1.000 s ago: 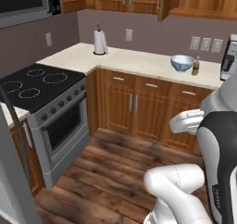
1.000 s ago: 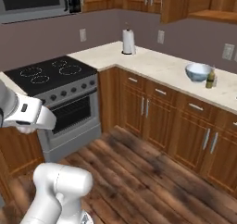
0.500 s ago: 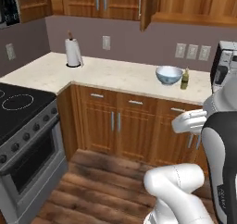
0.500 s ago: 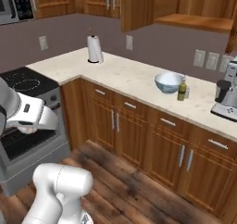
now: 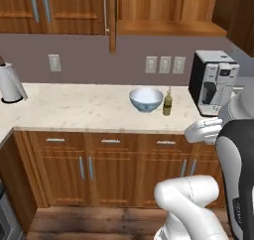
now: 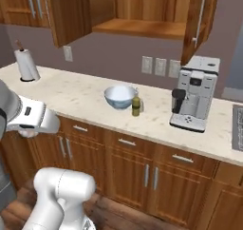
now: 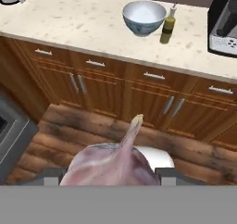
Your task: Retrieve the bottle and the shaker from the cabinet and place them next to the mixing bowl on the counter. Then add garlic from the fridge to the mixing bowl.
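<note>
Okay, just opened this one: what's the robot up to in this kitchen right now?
The gripper is carrying the garlic, held low in front of the counter. The mixing bowl sits there with the bottle just beside it, next to a coffee machine. The cabinet above hangs open. The garlic is not yet in the bowl. I can't make out the shaker.

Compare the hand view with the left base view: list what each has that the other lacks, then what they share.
Hand view: the garlic close up, held between the gripper fingers. Left base view: the open cabinet above and wall outlets. Both: the mixing bowl, the bottle touching or nearly touching it, the coffee machine, the counter, and wood floor below the drawers.
</note>
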